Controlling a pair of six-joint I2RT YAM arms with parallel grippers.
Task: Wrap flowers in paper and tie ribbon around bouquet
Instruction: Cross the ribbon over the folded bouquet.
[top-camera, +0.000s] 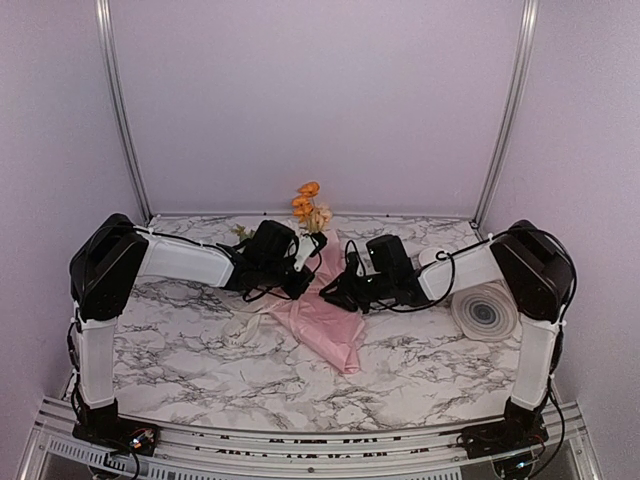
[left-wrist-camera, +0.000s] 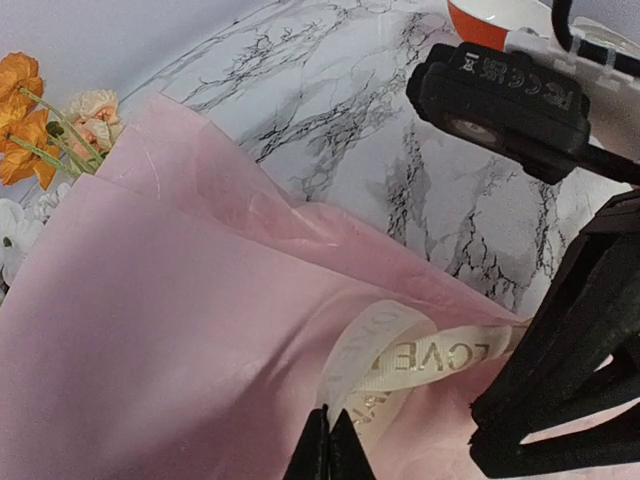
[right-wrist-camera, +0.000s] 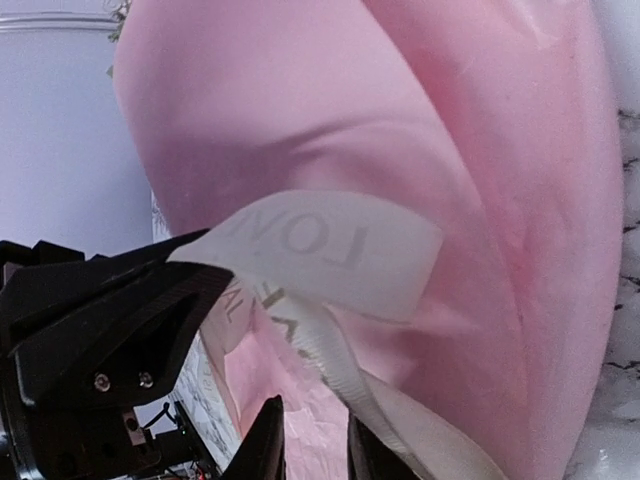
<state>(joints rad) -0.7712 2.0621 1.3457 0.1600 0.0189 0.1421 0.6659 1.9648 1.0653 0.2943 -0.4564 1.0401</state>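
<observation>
Left jaws pinch the ribbon (left-wrist-camera: 400, 360), looped crosswise over the bouquet (left-wrist-camera: 180, 330); right jaws, narrowly parted, hover just beside that loop.

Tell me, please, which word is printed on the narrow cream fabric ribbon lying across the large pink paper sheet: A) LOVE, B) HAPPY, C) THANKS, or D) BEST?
A: the left wrist view shows letters spelling LOVE on the narrow cream ribbon over the pink paper sheet.
</observation>
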